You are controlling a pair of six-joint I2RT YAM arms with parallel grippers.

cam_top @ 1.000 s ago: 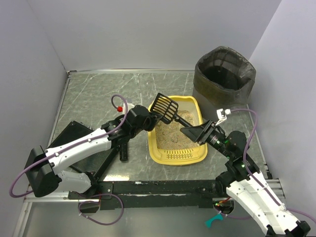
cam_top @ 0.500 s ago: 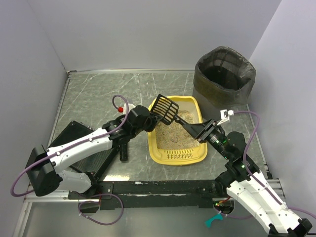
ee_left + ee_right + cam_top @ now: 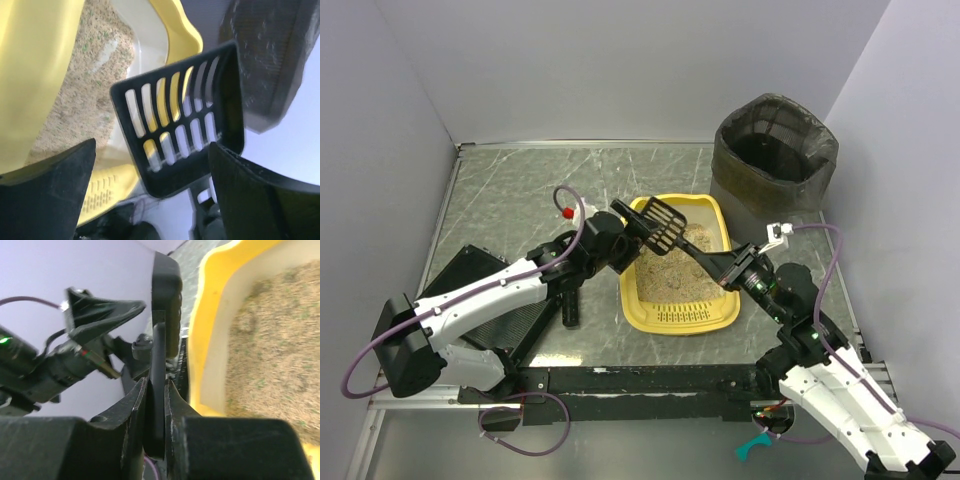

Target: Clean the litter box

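The yellow litter box [image 3: 680, 318] holds beige litter [image 3: 672, 268] and lies mid-table. A black slotted scoop [image 3: 663, 222] hangs tilted above its far left corner. My right gripper [image 3: 722, 268] is shut on the scoop's handle [image 3: 159, 355], the jaws pressed flat on both sides of it [image 3: 157, 385]. My left gripper [image 3: 626, 230] is open, its fingers standing either side of the scoop's slotted head [image 3: 180, 135] without touching it [image 3: 150, 150]. The litter box wall [image 3: 30, 75] lies below the left gripper.
A dark grey bin with a bag liner [image 3: 772, 165] stands at the back right, close to the litter box. A black flat pan [image 3: 480, 290] lies at the left under my left arm. A small red-capped cable plug sits on the left wrist. Walls enclose the table.
My left gripper has opened and let go of the scoop's head. My right gripper has closed onto the scoop's handle, and the scoop has shifted slightly right.
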